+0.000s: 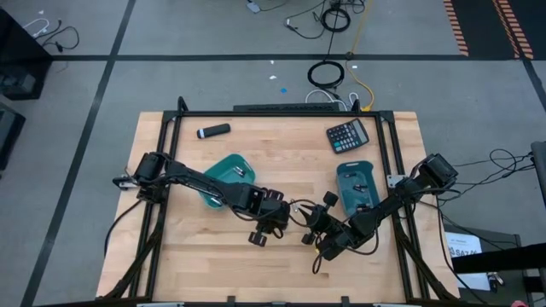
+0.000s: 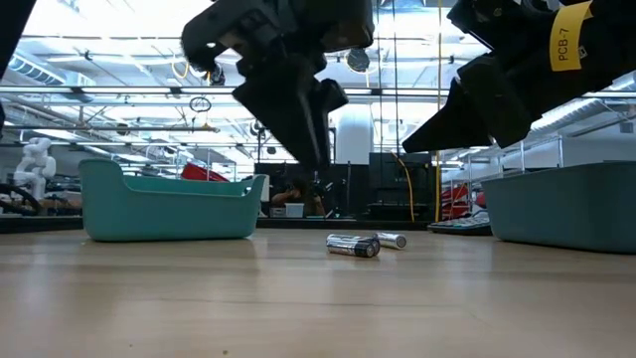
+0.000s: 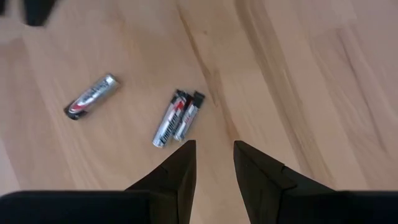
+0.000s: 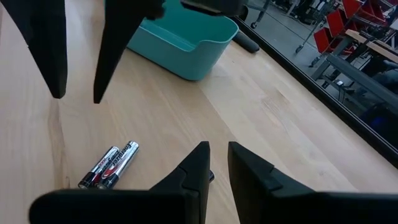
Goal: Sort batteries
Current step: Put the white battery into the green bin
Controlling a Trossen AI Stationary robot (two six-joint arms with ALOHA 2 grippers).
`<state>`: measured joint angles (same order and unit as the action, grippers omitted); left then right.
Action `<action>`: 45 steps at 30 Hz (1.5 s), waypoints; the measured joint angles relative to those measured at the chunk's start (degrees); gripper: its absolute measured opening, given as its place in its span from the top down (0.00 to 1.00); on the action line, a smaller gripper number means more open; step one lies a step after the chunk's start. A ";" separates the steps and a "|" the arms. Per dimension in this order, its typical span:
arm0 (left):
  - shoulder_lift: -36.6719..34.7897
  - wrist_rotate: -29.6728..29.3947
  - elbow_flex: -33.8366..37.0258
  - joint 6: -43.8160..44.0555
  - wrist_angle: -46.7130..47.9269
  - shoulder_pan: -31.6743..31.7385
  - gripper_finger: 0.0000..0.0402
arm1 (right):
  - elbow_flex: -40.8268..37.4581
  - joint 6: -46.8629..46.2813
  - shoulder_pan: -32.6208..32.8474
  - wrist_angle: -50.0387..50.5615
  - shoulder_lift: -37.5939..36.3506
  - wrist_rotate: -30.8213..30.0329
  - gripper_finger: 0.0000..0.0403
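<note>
Three silvery batteries with dark ends lie on their sides on the wood between the two grippers. Two lie side by side (image 3: 179, 117) (image 4: 109, 165), and one lies apart (image 3: 91, 96); the low view shows them too (image 2: 354, 245). My left gripper (image 3: 214, 149) (image 1: 275, 213) is open and points down, above the table just beside the pair. My right gripper (image 4: 217, 152) (image 1: 320, 223) is narrowly open and hangs clear of the table. A small dark bit (image 4: 211, 177) shows under its fingers; I cannot tell what it is.
A teal bin (image 1: 223, 175) (image 2: 164, 204) stands behind the left gripper with a battery inside. A second teal bin (image 1: 354, 183) (image 2: 561, 204) stands by the right arm. A calculator (image 1: 348, 135) and a black marker-like cylinder (image 1: 213, 130) lie near the far edge.
</note>
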<state>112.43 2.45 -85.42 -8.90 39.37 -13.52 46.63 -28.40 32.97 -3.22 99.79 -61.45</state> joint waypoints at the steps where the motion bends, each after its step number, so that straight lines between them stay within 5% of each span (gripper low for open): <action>1: 0.00 0.17 0.04 -0.71 0.40 0.00 0.71 | 0.00 0.00 0.02 0.00 0.00 0.00 0.88; 10: 1.34 -4.61 0.04 -4.35 -3.85 0.60 0.71 | 0.03 3.43 0.53 -0.14 -1.39 -0.19 0.88; 17: 2.73 -7.59 -0.01 -8.23 -4.89 4.43 0.71 | 1.46 7.85 5.43 3.48 -8.24 -7.95 0.88; 26: 3.02 -6.60 -0.01 -15.34 -6.37 5.90 0.71 | 1.44 -12.59 8.37 21.96 -12.55 -13.56 0.88; 36: 6.54 -5.51 -2.11 -20.39 -7.67 8.44 0.71 | 1.41 -31.02 9.20 39.65 -14.82 -9.36 0.88; 45: 8.48 -0.22 -7.57 -25.09 -5.89 10.55 0.71 | 1.40 -34.03 9.57 43.31 -16.76 -2.85 0.88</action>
<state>120.91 2.22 -92.99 -33.99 33.48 -2.97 48.03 -62.43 42.54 40.08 83.02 -64.30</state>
